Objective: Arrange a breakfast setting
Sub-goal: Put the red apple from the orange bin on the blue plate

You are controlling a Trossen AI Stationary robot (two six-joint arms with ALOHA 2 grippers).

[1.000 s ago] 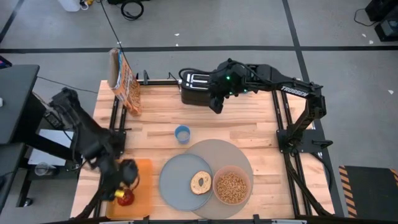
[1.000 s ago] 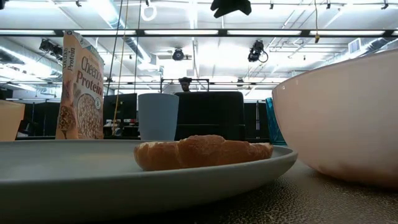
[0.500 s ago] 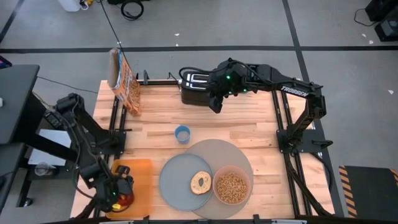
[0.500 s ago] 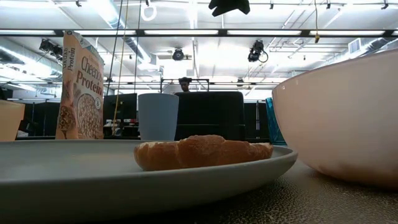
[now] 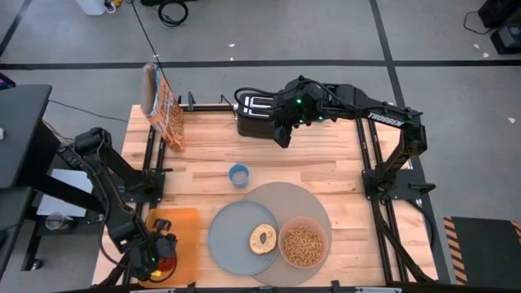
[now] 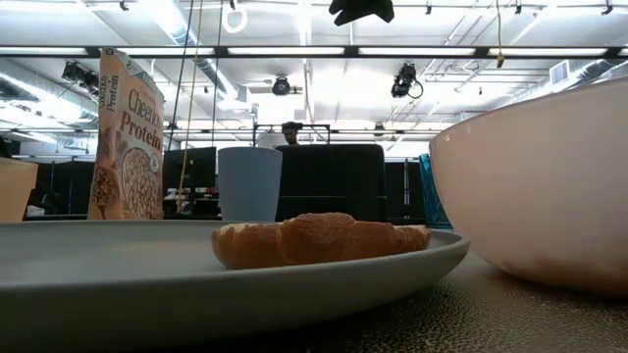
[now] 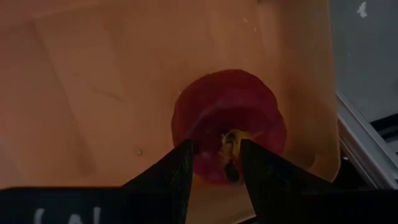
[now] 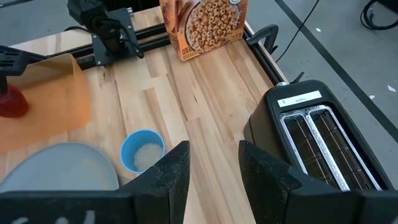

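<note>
A red apple (image 7: 229,124) rests stem up on an orange board (image 5: 181,232) at the table's near left corner. My left gripper (image 7: 214,163) is open and points down right over the apple's top; in the high view (image 5: 153,257) it covers most of the apple. My right gripper (image 5: 282,137) is open and empty, high over the far middle of the table. A grey-blue plate (image 5: 232,240) with a toasted bagel half (image 5: 263,238) and a pink bowl (image 5: 303,245) of cereal sit on the round grey mat (image 5: 313,202). The spoon does not show.
A teal cup (image 5: 238,175) stands on the table's middle, just beyond the plate. An orange cereal box (image 5: 163,106) stands at the far left corner. A black toaster (image 5: 256,114) sits at the far edge, below my right gripper. Bare wood lies between cup and toaster.
My left gripper has moved toward the table's near edge and down over the apple, which it now covers in the high view. The apple has stayed in place on the orange board.
</note>
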